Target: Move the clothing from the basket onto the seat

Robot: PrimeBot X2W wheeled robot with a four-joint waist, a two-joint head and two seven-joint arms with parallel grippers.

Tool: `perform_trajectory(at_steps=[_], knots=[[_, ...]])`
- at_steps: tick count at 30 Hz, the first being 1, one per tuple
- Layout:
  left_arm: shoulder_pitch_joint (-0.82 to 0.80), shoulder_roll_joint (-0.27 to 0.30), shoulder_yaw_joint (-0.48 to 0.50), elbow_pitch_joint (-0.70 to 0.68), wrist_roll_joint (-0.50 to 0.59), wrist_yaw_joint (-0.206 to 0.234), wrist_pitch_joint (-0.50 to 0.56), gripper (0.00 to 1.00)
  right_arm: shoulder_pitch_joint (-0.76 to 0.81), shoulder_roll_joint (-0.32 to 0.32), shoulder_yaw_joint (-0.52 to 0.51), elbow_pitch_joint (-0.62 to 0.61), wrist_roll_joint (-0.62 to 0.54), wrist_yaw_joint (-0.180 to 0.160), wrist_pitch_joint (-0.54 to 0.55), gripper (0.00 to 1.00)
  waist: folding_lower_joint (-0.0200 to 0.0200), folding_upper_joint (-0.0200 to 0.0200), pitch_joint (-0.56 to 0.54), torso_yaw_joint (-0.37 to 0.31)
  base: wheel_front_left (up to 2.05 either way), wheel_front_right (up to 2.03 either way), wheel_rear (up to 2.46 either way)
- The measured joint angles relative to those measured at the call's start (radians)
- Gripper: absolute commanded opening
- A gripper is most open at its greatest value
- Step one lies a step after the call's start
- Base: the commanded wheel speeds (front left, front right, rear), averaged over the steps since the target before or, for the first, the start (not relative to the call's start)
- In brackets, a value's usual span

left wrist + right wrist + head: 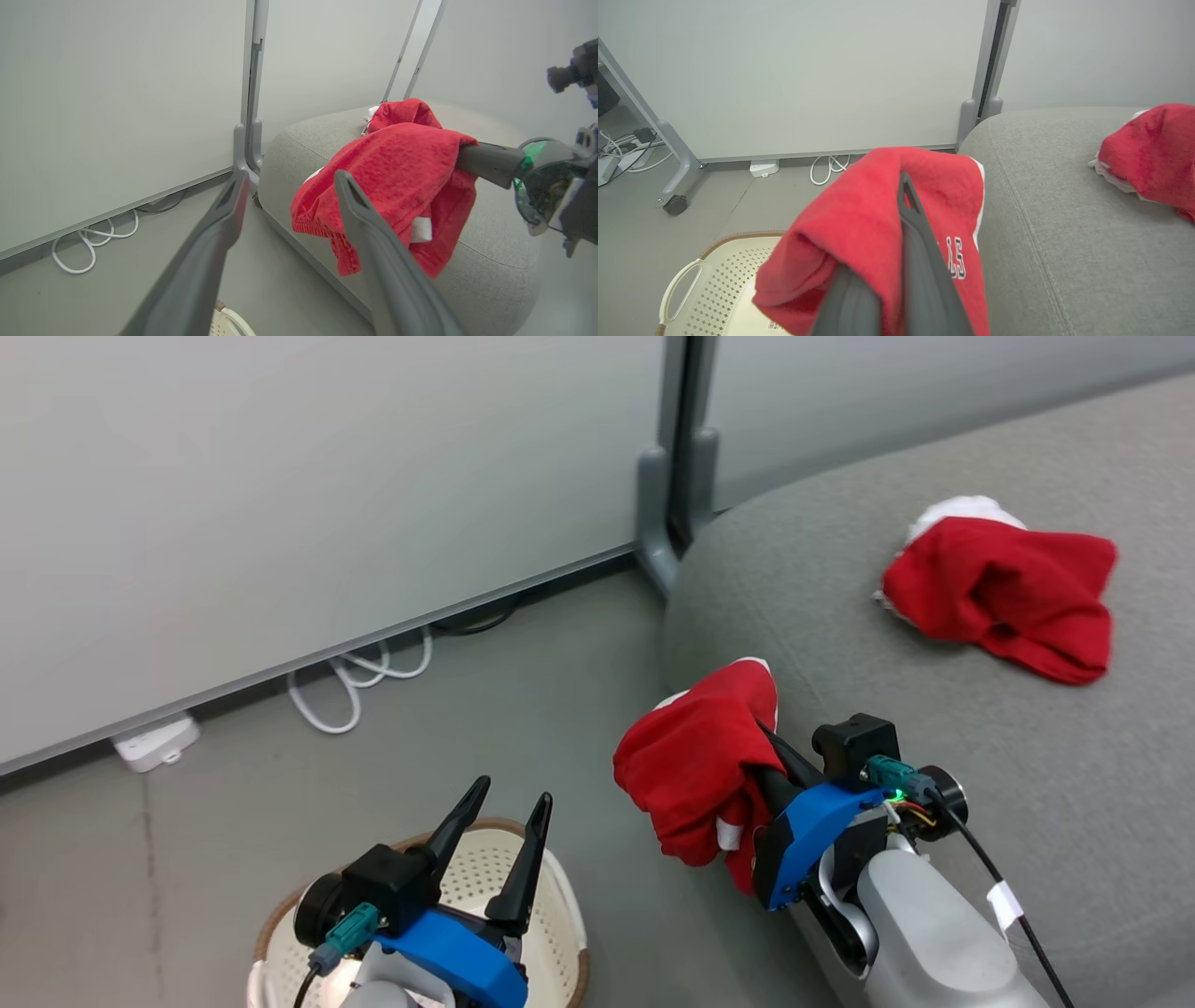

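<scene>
The seat takes up the robot's right side, its rounded corner curving down to the floor towards the middle. The basket stands on that floor at lower left, well apart from the seat's flat top. In the right wrist view its bottom shows bare, with only a printed label.

A loose garment lies far across the seat, fully on the cushion. The held garment is bunched at the seat's near corner, draped over the slope and not over the flat. Its long fold hangs downward, towards the floor. I cannot tell whether its lower hem touches the upholstery or hangs clear of it.

The right gripper has its jaws closed tight on the held garment, the cloth wrapped over the left finger only. The left gripper hovers above the basket with its jaws spread wide and nothing between them.

The move to come likely turns on this: the open flat of the seat lies to the right of the loaded jaws and farther from the robot. Letting go here would probably send the cloth sliding off the corner.
</scene>
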Motion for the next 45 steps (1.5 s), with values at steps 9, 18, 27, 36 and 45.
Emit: perform_trajectory(at_steps=[9, 18, 27, 36, 45], knots=[[-0.004, 0.017, -0.008, -0.002, 0.001, 0.0, 0.0, 1.0, 0.0, 0.0, 0.008, 0.002, 0.019, 0.0, -0.013, 0.0, 0.0, 0.0, 0.021, -0.148, 0.0, 0.0, 0.0], [-0.009, 0.022, -0.015, 0.0, 0.001, 0.0, 0.0, 1.0, 0.001, 0.0, 0.016, 0.009, 0.03, 0.0, -0.022, 0.0, -0.0002, 0.0, 0.036, -0.251, 0.0, 0.0, 0.0], [-0.017, 0.024, -0.023, 0.008, -0.004, 0.0, 0.0, 1.0, 0.001, 0.0, 0.015, 0.017, 0.034, 0.0, -0.026, 0.0, -0.0002, 0.0, 0.035, -0.263, 0.0, 0.0, 0.0], [-0.032, 0.029, -0.036, 0.006, -0.004, 0.0, 0.0, 1.0, -0.066, 0.0, -0.053, 0.034, 0.031, 0.0, 0.0, 0.0, -0.0002, 0.0, 0.058, -0.241, 0.0, 0.0, 0.0], [-0.09, 0.063, -0.077, -0.012, 0.004, 0.0, 0.0, 1.0, -0.327, -0.073, -0.23, 0.021, -0.041, 0.0, 0.075, 0.0, -0.0001, 0.0, 0.155, -0.197, 0.0, 0.0, 0.0]])
